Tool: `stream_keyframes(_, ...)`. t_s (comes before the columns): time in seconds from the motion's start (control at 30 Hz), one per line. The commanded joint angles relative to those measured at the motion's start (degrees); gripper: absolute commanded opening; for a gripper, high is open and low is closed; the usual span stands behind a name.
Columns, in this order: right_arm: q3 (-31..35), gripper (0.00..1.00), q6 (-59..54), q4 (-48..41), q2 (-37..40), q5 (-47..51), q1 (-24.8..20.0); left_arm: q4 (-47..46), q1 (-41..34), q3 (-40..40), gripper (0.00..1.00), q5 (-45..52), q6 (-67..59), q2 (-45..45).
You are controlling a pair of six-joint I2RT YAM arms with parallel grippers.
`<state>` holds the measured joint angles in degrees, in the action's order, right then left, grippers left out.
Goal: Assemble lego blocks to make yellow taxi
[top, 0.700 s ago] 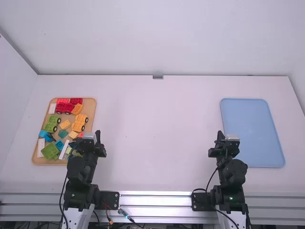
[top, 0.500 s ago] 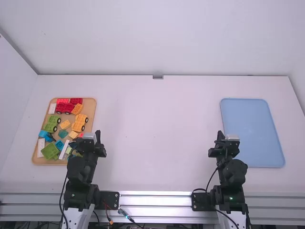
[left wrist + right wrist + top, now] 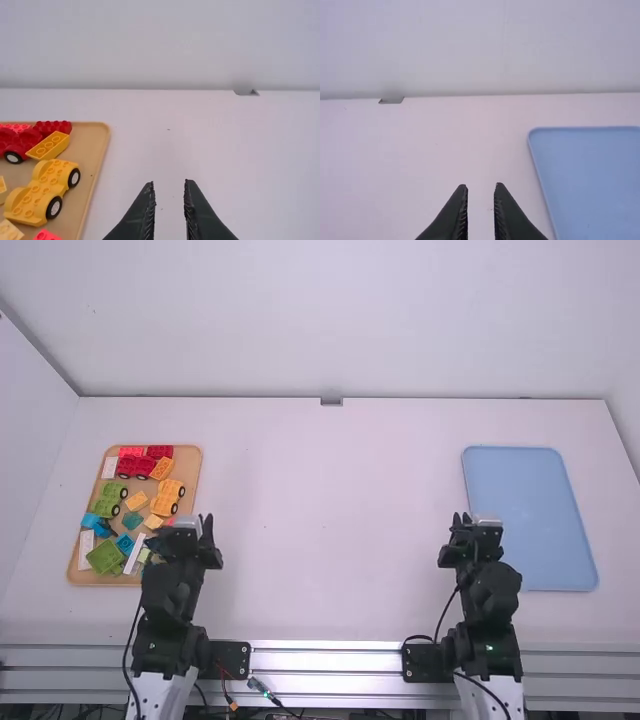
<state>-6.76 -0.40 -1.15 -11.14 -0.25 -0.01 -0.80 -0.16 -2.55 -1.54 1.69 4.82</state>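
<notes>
My left gripper (image 3: 206, 518) stands open just right of the wooden tray (image 3: 190, 465), with nothing between its fingers. The left wrist view shows the same gripper (image 3: 169, 186) over bare table. My right gripper (image 3: 462, 518), likewise open and holding nothing, is left of the blue tray; in the right wrist view the gripper (image 3: 481, 187) points at bare table. On the wooden tray lie a yellow wheeled car base (image 3: 167, 498), a yellow-orange brick (image 3: 162, 469) and a pale yellow brick (image 3: 137, 501). The left wrist view shows the car base (image 3: 37, 192) and yellow-orange brick (image 3: 49, 145).
Red pieces (image 3: 136, 466), green pieces (image 3: 104, 556), blue pieces (image 3: 96, 523) and white bricks share the wooden tray. The left arm hides part of its near right corner. A blue tray (image 3: 525, 510) lies at the right. White table (image 3: 330, 510) stretches between the trays.
Both grippers' fingers have spread apart from a closed stance. The right arm has shifted very slightly; the bricks and trays have stayed put.
</notes>
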Motion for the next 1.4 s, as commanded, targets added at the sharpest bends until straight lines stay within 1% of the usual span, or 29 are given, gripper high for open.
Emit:
stream_keyframes(0.0,-3.78,0.18,0.33,-0.12,-2.71,-0.06,0.2,-0.08,0.31,-2.79,0.18,-1.57,0.79,1.1)
stream_keyframes(0.3,-12.11,0.33,1.12,-1.37,-14.04,-0.31,0.39,-2.86,0.56,-6.9,0.33,-7.24,2.61,5.67)
stream_keyframes(0.37,-15.01,0.38,1.28,-1.99,-17.94,-0.38,0.51,-3.64,0.64,-8.33,0.38,-8.33,3.25,7.26)
stream_keyframes(0.4,-15.28,0.39,1.29,-2.05,-18.3,-0.39,0.51,-3.71,0.65,-8.47,0.38,-8.47,3.32,7.41)
stream_keyframes(0.47,-18.05,0.44,1.45,-2.62,-22.03,-0.47,0.79,-4.22,0.82,-9.83,0.43,-10.55,4.32,8.94)
stream_keyframes(0.6,-21.78,0.5,1.66,-3.17,-27.06,-0.58,0.98,-4.97,1.63,-11.69,0.5,-13.33,5.81,11.02)
stream_keyframes(0.67,-24.78,0.56,1.82,-3.64,-31.1,-0.67,1.1,-5.45,2.65,-13.19,0.55,-14.17,5.94,13.17)
stream_keyframes(0.8,-28.36,0.62,2.01,-4.24,-35.93,-0.78,1.21,-5.88,4.24,-15.48,0.62,-15.19,6.62,17.27)
stream_keyframes(0.93,-33.0,0.7,2.3,-4.59,-42.19,-0.93,1.39,-8.59,7.36,-21.25,0.7,-14.36,6.08,25.29)
stream_keyframes(1.13,-38.58,0.81,2.6,-5.67,-49.7,-1.09,1.57,-17.89,12.97,-34.6,0.8,-12.21,3.69,41.31)
stream_keyframes(1.23,-40.86,0.85,2.72,-5.76,-52.77,-1.16,1.66,-23.69,16.11,-42.28,0.84,-11.02,-0.01,50.68)
stream_keyframes(1.3,-42.92,0.88,2.8,-5.88,-55.55,-1.2,1.72,-29.7,19.12,-49.99,0.88,-8.62,-5.73,59.99)
stream_keyframes(1.33,-43.1,0.89,2.79,-5.91,-55.79,-1.21,1.72,-30.32,19.45,-50.92,0.88,-8.21,-6.61,61.12)
stream_keyframes(1.37,-44.05,0.9,2.66,-6.1,-57.08,-1.26,1.72,-33.13,21.02,-55.19,0.9,-6.53,-9.8,66.17)
